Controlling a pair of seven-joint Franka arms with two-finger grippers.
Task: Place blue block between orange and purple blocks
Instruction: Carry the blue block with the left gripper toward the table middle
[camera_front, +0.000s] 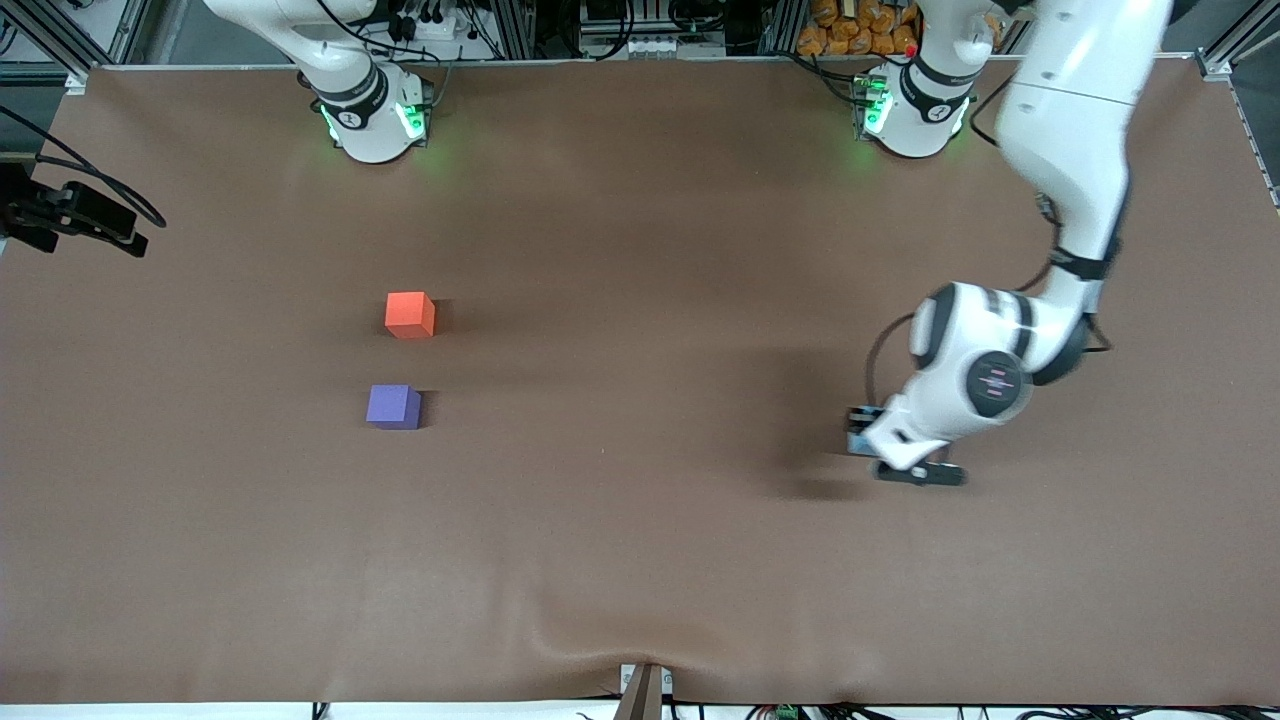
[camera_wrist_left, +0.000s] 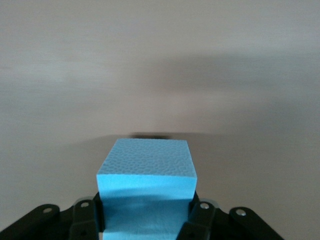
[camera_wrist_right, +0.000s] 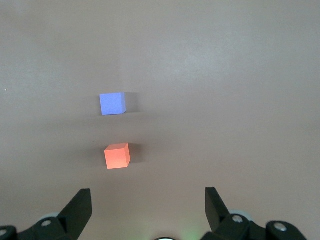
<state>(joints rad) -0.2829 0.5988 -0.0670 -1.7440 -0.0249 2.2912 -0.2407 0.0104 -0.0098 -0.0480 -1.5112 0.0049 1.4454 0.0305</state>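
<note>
One left pincer (camera_wrist_left: 145, 220) grips the blue block (camera_wrist_left: 146, 172) above the table (camera_front: 640, 550).

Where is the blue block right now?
The blue block is held in the left gripper, toward the left arm's end of the table, well away from the orange block and purple block.

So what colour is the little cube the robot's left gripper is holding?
Light sky-blue matte cube, clamped in the left gripper; clearest in the left wrist view.
</note>
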